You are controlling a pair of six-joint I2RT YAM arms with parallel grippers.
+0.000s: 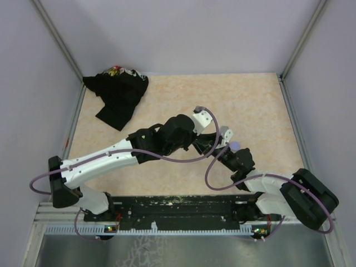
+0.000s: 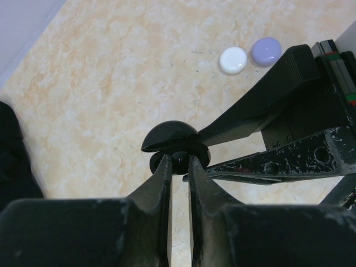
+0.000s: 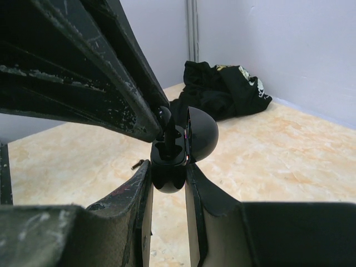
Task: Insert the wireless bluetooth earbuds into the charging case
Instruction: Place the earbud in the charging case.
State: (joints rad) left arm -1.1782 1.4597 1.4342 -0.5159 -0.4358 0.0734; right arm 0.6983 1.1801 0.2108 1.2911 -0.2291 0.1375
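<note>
In the right wrist view my right gripper point(image 3: 168, 167) is shut on the base of a black charging case point(image 3: 167, 179) whose domed lid point(image 3: 203, 133) stands open. My left gripper point(image 2: 179, 161) is shut on a dark earbud point(image 2: 181, 159), and its tips hold the earbud point(image 3: 165, 119) down in a pocket of the case. From the left wrist the open lid point(image 2: 169, 135) shows just beyond my fingertips, and the right gripper's fingers point(image 2: 267, 100) come in from the right. In the top view the two grippers point(image 1: 221, 147) meet at mid-table and hide the case.
A round white disc point(image 2: 233, 60) and a round lavender disc point(image 2: 266, 51) lie side by side on the table beyond the case. A crumpled black cloth point(image 1: 117, 92) sits at the far left corner. A small dark piece point(image 3: 137, 164) lies on the table under the case.
</note>
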